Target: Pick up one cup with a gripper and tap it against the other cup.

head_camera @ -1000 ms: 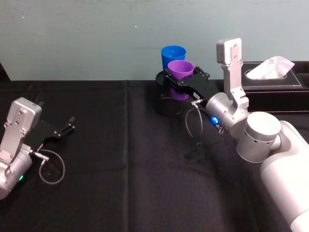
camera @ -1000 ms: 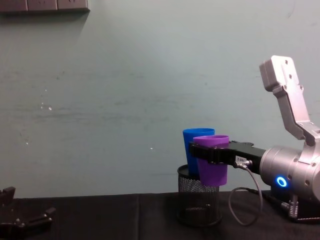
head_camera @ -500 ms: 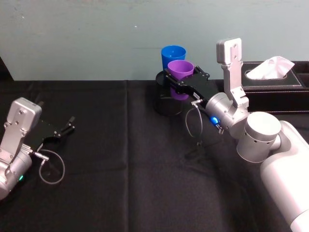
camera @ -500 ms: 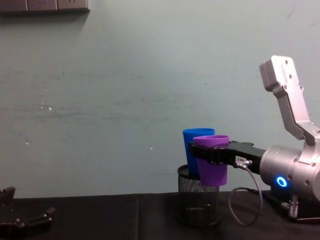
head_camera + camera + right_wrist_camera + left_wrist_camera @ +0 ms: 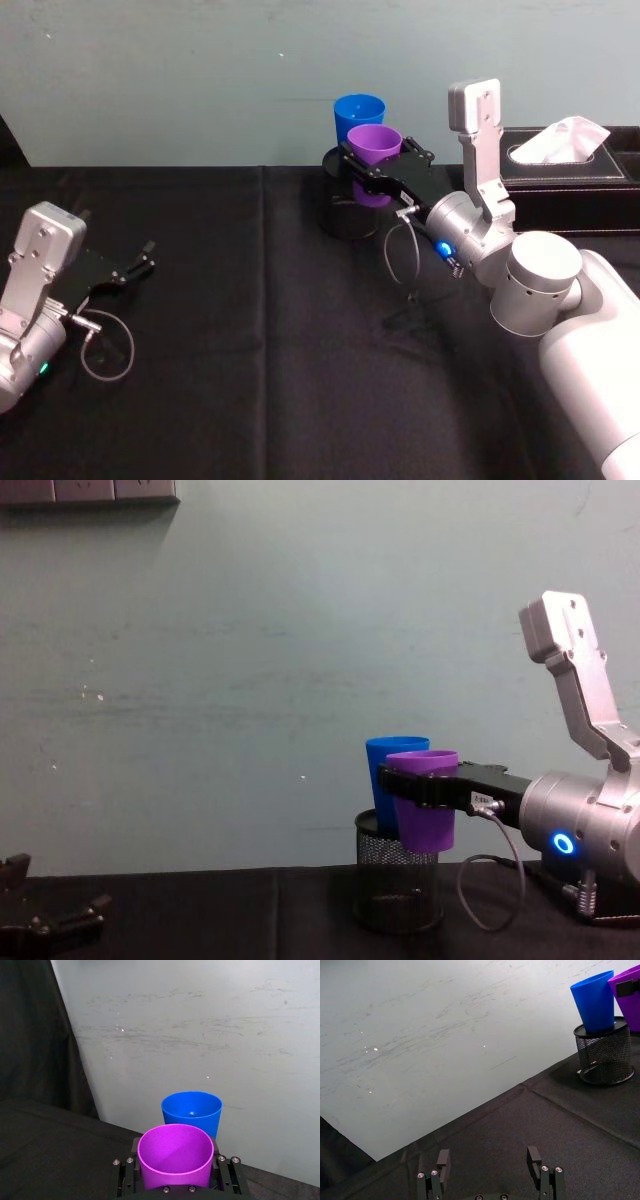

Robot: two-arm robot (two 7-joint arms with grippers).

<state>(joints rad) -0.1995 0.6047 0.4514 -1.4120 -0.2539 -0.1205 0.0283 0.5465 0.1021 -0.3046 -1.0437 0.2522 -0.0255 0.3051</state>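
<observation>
You have two cups and one black mesh holder. The purple cup is upright, mouth up, long axis vertical, lifted clear of the table. Your right gripper is clamped on its sides. The blue cup stands upright on the holder, just behind the purple one. Your left gripper sits spread apart, holding nothing, low over the black tablecloth.

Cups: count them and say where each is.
2. The purple cup is held in the right tool, off the table; the blue cup stands on the mesh holder behind it.
</observation>
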